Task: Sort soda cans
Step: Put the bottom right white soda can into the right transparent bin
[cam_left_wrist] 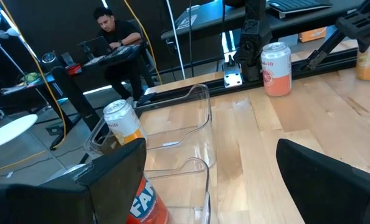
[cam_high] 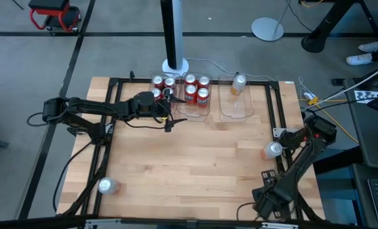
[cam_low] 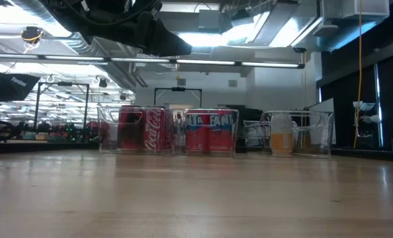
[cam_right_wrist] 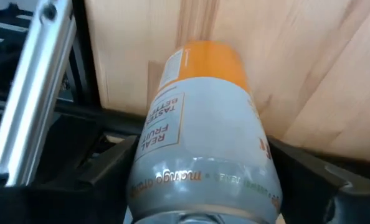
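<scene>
Right wrist view: we have a pale-and-orange can (cam_right_wrist: 200, 134) sitting between our right gripper (cam_right_wrist: 203, 186) fingers.
It stands upright at the table's right edge, jaws spread around it, not yet pinching; our left gripper (cam_high: 170, 108) hangs open, well apart, by the bins (cam_high: 235, 108).

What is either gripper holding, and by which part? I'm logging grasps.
The right gripper straddles the pale orange can at its sides near the silver top; a firm grip cannot be told. The left gripper, by the bins, is open and empty.
</scene>
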